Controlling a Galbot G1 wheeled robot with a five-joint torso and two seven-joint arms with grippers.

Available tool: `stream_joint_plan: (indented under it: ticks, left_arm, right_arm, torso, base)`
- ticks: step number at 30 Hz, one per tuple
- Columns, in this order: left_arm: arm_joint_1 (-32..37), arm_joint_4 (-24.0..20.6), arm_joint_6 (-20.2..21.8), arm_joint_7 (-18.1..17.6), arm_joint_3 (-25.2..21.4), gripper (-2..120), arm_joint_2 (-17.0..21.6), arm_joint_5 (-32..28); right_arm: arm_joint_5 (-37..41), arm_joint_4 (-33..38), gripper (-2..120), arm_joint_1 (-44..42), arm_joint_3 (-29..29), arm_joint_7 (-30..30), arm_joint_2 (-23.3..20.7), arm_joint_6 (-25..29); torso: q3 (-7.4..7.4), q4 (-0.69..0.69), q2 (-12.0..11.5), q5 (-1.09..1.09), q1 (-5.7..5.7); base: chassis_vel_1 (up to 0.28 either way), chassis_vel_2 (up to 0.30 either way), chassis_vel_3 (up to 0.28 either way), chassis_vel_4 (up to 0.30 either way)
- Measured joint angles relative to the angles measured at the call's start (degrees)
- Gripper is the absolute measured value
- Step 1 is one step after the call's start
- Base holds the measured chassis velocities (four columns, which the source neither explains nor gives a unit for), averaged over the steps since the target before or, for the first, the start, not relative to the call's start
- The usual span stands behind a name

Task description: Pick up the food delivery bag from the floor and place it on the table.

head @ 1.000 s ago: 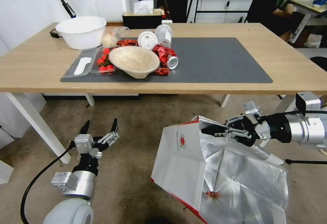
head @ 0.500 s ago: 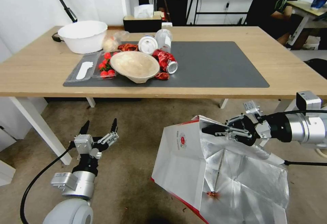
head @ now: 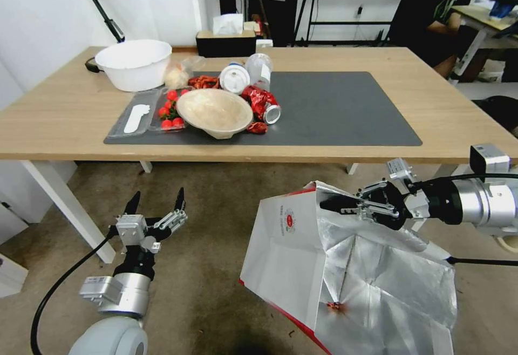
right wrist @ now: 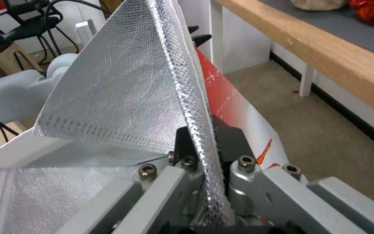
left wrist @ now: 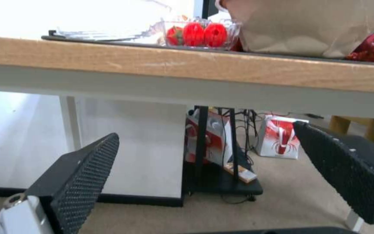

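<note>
Food delivery bag (head: 291, 252) is the thing at issue, yet the largest thing in the head view is the table (head: 59, 123), a light-wood top on white legs that spans the scene beyond both arms. A dark grey mat (head: 345, 107) covers its middle. Below and in front lies the floor (head: 216, 225), mottled beige-brown.

The bag is next in size: white and boxy, with red trim and a small round red logo on its front face. It stands tilted, its lower part low over the floor on the robot's right, in front of the table's near edge and not on the tabletop; whether its base touches the floor cannot be told. Its mouth gapes open, showing silver foil lining. The right gripper (head: 332, 204) reaches in from the right and is clamped on the bag's upper rim; the right wrist view shows the foil edge pinched flat between the dark fingers (right wrist: 230, 143), with no gap left.

On the table's left part sit a white plastic basin (head: 134, 63), a pale shallow bowl (head: 215, 111) on the mat, a clear clamshell tray holding small red fruit (head: 170, 109), a crushed red can (head: 261, 102) and a black tissue box (head: 225, 43) at the far edge.

The left gripper (head: 156, 204) hangs over the floor on the robot's left, below the table edge, well apart from the bag, fingers spread wide and holding nothing. Its wrist view shows the ribbed black pads (left wrist: 81, 177) apart, with the table's underside beyond.
</note>
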Motion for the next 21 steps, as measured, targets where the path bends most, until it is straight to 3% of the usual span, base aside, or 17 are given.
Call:
stream_joint_plan:
  ticks: [21]
  left_arm:
    - [0.01,0.14,-0.18,0.14,0.09,100,-0.13,0.07]
  right_arm:
    - [0.08,-0.11,0,0.08,0.0,0.01,-0.07,0.0]
  torso:
    - [3.1,0.0,5.13,0.0,2.05]
  base:
    - [0.0,0.0,0.0,0.0]
